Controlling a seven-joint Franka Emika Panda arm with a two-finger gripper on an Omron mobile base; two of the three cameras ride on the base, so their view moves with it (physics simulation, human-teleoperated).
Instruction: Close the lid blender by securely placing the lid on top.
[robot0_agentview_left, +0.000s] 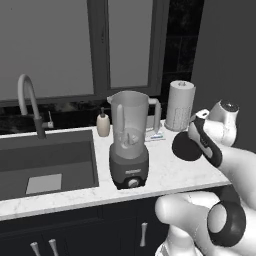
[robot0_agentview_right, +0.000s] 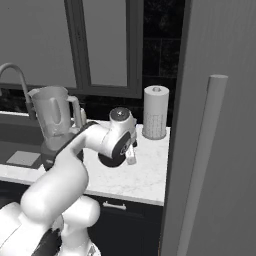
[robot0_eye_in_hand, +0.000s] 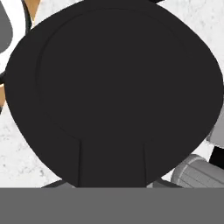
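The blender (robot0_agentview_left: 129, 145) stands on the marble counter right of the sink, a clear jar with an open top on a dark grey base with a front knob; it also shows at the left (robot0_agentview_right: 52, 120). To its right, lower than the jar's rim, hangs the lid (robot0_agentview_left: 185, 146), a flat round black disc over the counter. My gripper (robot0_agentview_right: 129, 155) is shut on the lid (robot0_agentview_right: 110, 156) at its edge. In the hand view the lid (robot0_eye_in_hand: 113, 87) faces me flat, its side tab (robot0_eye_in_hand: 111, 164) pointing down toward my fingers.
A white paper towel roll (robot0_agentview_left: 179, 105) stands at the back right of the counter (robot0_agentview_left: 165, 172). A beige soap bottle (robot0_agentview_left: 103, 124) sits behind the blender. Sink (robot0_agentview_left: 75, 150) and faucet (robot0_agentview_left: 27, 102) lie left. A tall grey panel (robot0_agentview_right: 215, 150) walls off the right.
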